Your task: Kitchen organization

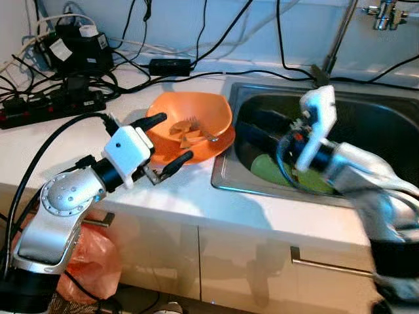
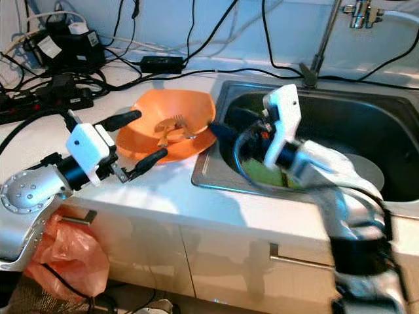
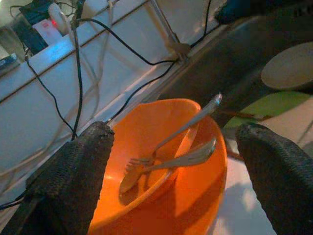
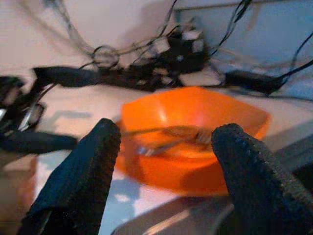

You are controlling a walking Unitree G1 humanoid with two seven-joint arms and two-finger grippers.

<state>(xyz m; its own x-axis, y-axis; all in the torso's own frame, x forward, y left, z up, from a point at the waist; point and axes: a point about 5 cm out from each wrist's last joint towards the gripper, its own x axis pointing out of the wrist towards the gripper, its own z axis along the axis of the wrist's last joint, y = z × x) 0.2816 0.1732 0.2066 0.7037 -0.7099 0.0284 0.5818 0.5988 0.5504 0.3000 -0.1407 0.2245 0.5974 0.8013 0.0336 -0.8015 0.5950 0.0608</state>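
An orange bowl rests on an orange plate on the white counter, just left of the sink. A metal fork and a spoon lie inside the bowl. My left gripper is open at the bowl's near left side, one finger over the rim and one by the plate's edge. Over the sink's left end my right gripper is open and points at the bowl, with nothing between its fingers. In the sink lie a green plate and a white plate.
Power strips, adapters and black cables crowd the counter's back left. The faucet pipe rises behind the sink. An orange plastic bag hangs at the cabinet front below my left arm. Bare counter lies in front of the bowl.
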